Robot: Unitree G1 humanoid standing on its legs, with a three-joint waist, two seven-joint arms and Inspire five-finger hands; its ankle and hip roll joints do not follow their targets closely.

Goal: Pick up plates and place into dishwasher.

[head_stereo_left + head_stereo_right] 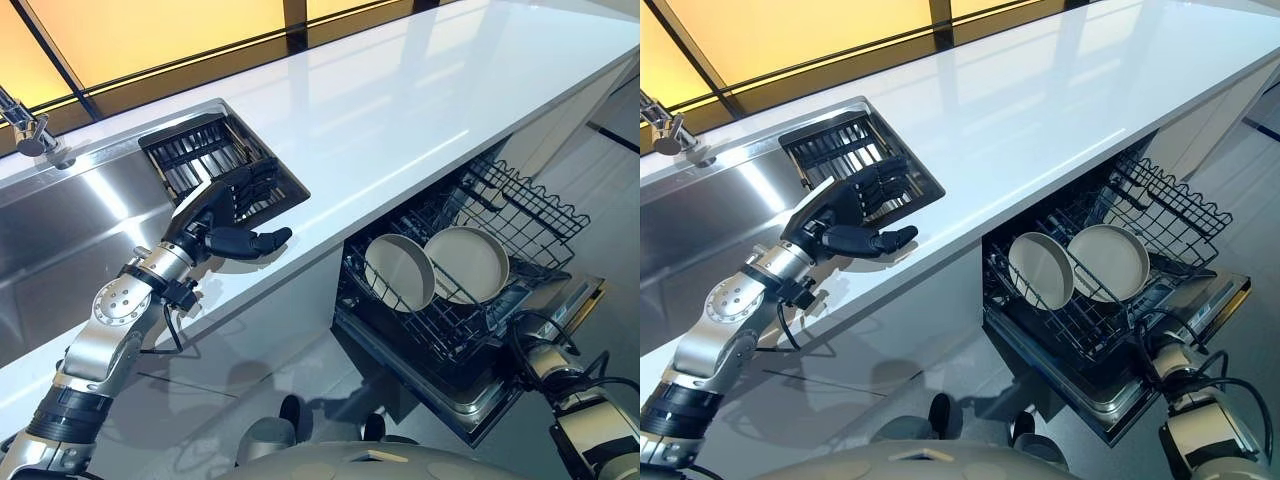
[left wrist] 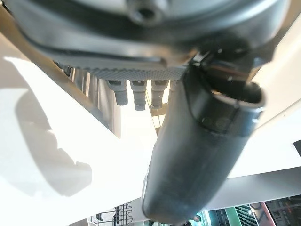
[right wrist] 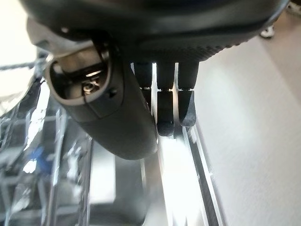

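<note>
The right hand (image 3: 155, 70) hung low by the open dishwasher (image 1: 470, 395), its fingers (image 3: 165, 110) straight, close together and holding nothing; past their tips ran the edge of the dishwasher's lowered door, with grey floor (image 3: 254, 141) beyond. In the pulled-out lower rack (image 1: 530, 215) two plates (image 1: 398, 272) already stood on edge, one just beside the other, both well apart from either hand.

The left hand (image 1: 225, 215) was raised over the white counter (image 1: 400, 110) at the corner of the sink (image 1: 70, 220). Its fingers (image 1: 250, 185) were loosely spread and slightly bent, the thumb stuck out forward, and nothing lay between them. Just beyond the fingertips sat a dark slotted drainer rack (image 1: 195, 155) set in the sink; whether a plate lay in it I could not tell. Farther off, the tap (image 1: 25, 125) stood at the back of the sink.

As a judgement, two plates were loaded and the right hand was at work at the dishwasher, the left hand idle. The next move called for the right hand to push the loaded rack into the dishwasher.
</note>
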